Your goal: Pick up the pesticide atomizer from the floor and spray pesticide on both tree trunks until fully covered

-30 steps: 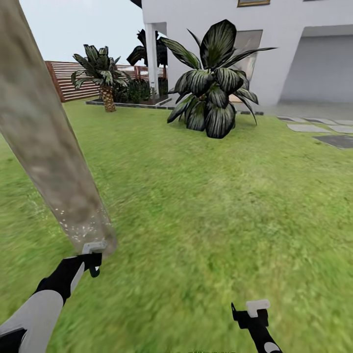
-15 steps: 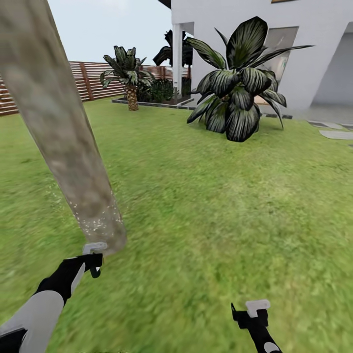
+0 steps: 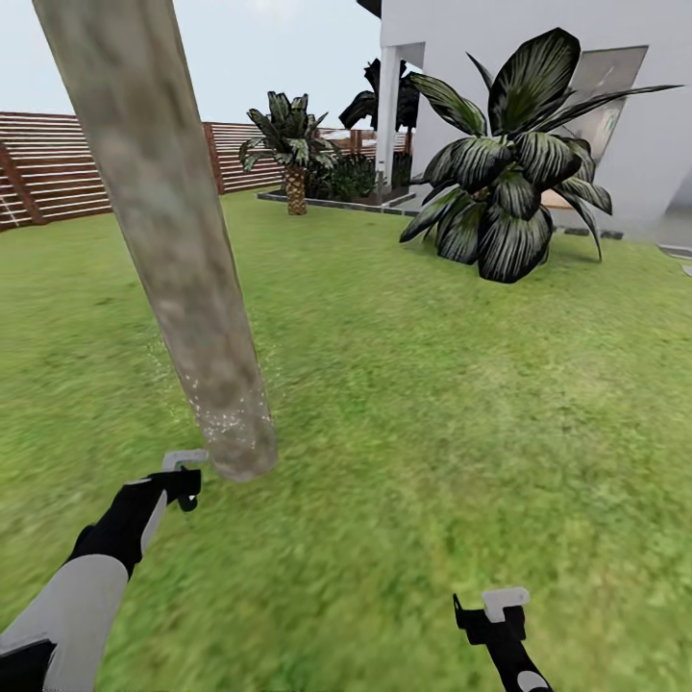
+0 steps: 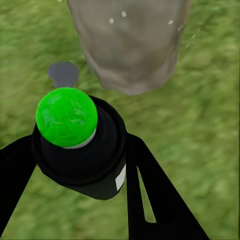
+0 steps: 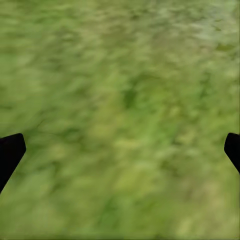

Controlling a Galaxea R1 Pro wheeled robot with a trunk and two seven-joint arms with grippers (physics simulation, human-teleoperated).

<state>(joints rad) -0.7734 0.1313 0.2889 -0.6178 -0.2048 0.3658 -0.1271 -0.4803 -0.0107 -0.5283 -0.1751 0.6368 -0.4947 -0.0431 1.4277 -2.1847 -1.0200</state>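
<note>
A mottled beige-grey tree trunk (image 3: pixel 163 221) leans up from the lawn (image 3: pixel 404 404) at the left of the head view. White specks dot its lowest part (image 3: pixel 226 413). My left gripper (image 3: pixel 183 481) hovers just short of the trunk's foot, shut on the pesticide atomizer (image 4: pixel 80 145). In the left wrist view that is a small black bottle with a bright green cap, pointed at the trunk's base (image 4: pixel 130 45). My right gripper (image 3: pixel 495 615) hangs low over the grass at the lower right. It is open, with its fingertips far apart (image 5: pixel 120 150) and nothing between them.
A large dark broad-leaved plant (image 3: pixel 509 192) stands on the lawn at the right, in front of a white house wall (image 3: pixel 577 58). A short palm (image 3: pixel 293 159) grows by a planting bed at the back. A brown slat fence (image 3: pixel 58 178) closes the left side.
The whole view has swung left, so the trunk, plant and house sit further right and more fence shows. The left gripper with the atomizer sits slightly higher; the right arm holds still.
</note>
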